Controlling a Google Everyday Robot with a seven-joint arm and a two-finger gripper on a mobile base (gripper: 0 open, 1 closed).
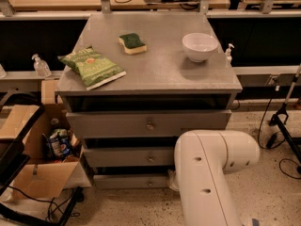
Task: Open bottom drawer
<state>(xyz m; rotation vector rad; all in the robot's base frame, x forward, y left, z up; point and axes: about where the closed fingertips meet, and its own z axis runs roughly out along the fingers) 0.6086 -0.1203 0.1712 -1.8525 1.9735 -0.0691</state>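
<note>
The bottom drawer (127,181) is the lowest and slimmest of three grey drawer fronts in the cabinet, with a small round metal knob (149,183). Its front sits about flush with the cabinet face. My white arm (207,173) reaches down in front of the cabinet's lower right. My gripper (171,180) is mostly hidden behind the arm; only a pale part shows at the right end of the bottom drawer, right of the knob. The middle drawer (127,157) and the taller top drawer (148,124) are above it.
On the cabinet top (160,69) lie a green chip bag (91,66), a green-and-yellow sponge (132,43) and a white bowl (200,46). Open cardboard boxes (37,173) with clutter stand on the floor at the left. Cables and a stand base (282,117) are at the right.
</note>
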